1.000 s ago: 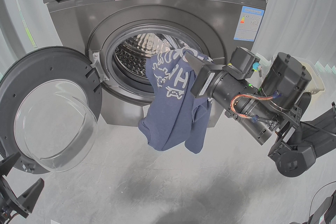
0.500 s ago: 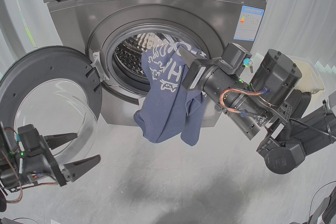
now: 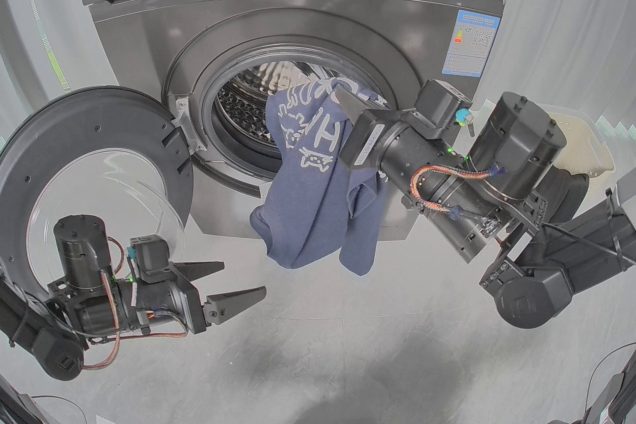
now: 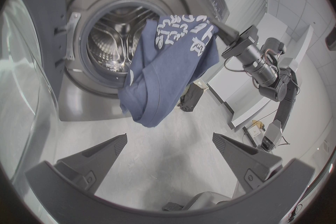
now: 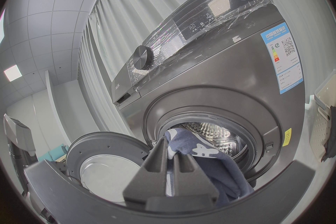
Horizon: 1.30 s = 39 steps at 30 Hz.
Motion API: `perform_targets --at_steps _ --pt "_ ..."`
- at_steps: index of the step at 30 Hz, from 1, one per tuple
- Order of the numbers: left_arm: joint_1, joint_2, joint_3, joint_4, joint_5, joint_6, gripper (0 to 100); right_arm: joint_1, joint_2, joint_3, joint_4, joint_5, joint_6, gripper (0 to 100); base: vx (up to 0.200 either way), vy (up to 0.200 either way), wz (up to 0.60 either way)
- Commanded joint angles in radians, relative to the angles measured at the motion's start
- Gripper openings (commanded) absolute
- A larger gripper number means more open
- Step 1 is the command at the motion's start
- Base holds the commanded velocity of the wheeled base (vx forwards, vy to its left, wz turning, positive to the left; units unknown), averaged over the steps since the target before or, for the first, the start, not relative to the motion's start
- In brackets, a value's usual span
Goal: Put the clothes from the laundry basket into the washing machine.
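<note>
Navy-blue fabric with white lettering, the T-shirt [image 3: 311, 180] hangs from the right gripper [image 3: 342, 94], whose fingers are pinched together on its upper fold. The gripper holds it at the round opening of the washing machine [image 3: 152, 28]. The shirt's top overlaps the mouth of the steel drum [image 3: 248, 104], while its lower part dangles outside, clear of the floor. The door [image 3: 86, 120] stands swung wide on the robot's left. In front of it, low over the grey floor, the left gripper [image 3: 242, 278] holds nothing, fingers spread wide apart. The beige laundry basket [image 5: 323, 119] sits right of the machine, a dark garment [image 4: 190, 97] at its edge.
</note>
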Motion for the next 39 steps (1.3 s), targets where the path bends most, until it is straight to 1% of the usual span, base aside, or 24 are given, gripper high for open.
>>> perform_targets --at_steps 1,4,6,7,8,9,10,11,12,13,20,23,25,26,27,28,29,32,39 --pt "0.003 0.163 -0.009 -0.058 -0.013 -0.011 100 0.002 -0.005 0.001 -0.001 0.000 0.000 0 0.000 0.000 0.00" --pt "0.005 0.230 -0.016 -0.121 -0.013 -0.012 100 0.003 -0.005 0.001 -0.003 0.000 0.000 0 0.000 0.000 0.00" --pt "0.003 0.266 -0.027 -0.162 -0.013 -0.023 100 0.003 -0.005 0.001 -0.003 0.000 0.000 0 0.000 0.000 0.00" --pt "0.003 0.269 -0.029 -0.165 -0.013 -0.024 100 0.003 -0.005 0.001 -0.003 0.000 0.000 0 0.000 0.000 0.00" --pt "-0.002 0.304 -0.046 -0.211 -0.013 -0.052 100 0.003 -0.006 -0.001 -0.003 0.000 0.000 0 0.000 0.000 0.00" --pt "-0.003 0.307 -0.047 -0.216 -0.013 -0.057 100 0.003 -0.006 -0.001 -0.003 0.000 0.000 0 0.000 0.000 0.00" --pt "-0.005 0.335 -0.067 -0.256 -0.013 -0.092 100 0.006 -0.006 -0.001 -0.003 0.000 -0.002 0 0.000 0.000 0.00" --pt "-0.005 0.351 -0.084 -0.279 -0.013 -0.116 100 0.009 -0.012 0.001 -0.003 0.000 0.000 0 0.000 0.000 0.00" --pt "-0.006 0.359 -0.090 -0.286 -0.013 -0.126 100 0.011 -0.015 0.001 -0.003 0.000 -0.002 0 0.000 0.000 0.00" --pt "-0.005 0.384 -0.112 -0.300 -0.013 -0.147 100 0.015 -0.021 0.002 -0.003 0.000 0.000 0 0.000 0.000 0.00" --pt "-0.005 0.471 -0.162 -0.345 -0.013 -0.153 100 0.025 -0.024 0.002 -0.003 -0.001 0.000 0 0.000 0.000 0.00" --pt "-0.002 0.506 -0.197 -0.380 -0.013 -0.166 100 0.026 -0.024 0.002 -0.004 -0.001 0.000 0 0.000 0.000 0.00" --pt "0.000 0.529 -0.230 -0.420 -0.011 -0.192 100 0.031 -0.024 0.002 -0.004 -0.001 0.000 0 0.000 0.000 0.00" --pt "0.000 0.534 -0.237 -0.432 -0.011 -0.199 100 0.034 -0.024 0.002 -0.004 -0.001 0.000 0 0.000 0.000 0.00" --pt "0.000 0.534 -0.237 -0.432 -0.011 -0.199 100 0.034 -0.024 0.002 -0.004 -0.001 0.000 0 0.000 0.000 0.00" --pt "0.000 0.543 -0.253 -0.467 -0.011 -0.216 100 0.034 -0.024 0.005 -0.004 -0.004 0.000 0 0.000 0.000 0.00" --pt "0.000 0.543 -0.260 -0.474 -0.010 -0.221 100 0.034 -0.024 0.008 -0.004 -0.009 0.000 0 0.000 0.000 0.00" --pt "0.002 0.536 -0.268 -0.474 -0.011 -0.222 100 0.034 -0.023 0.010 -0.018 -0.011 -0.002 0 0.000 0.000 0.00" --pt "-0.006 0.525 -0.283 -0.477 -0.002 -0.215 100 0.034 -0.023 0.019 -0.019 -0.011 -0.002 0 0.000 0.000 0.00"
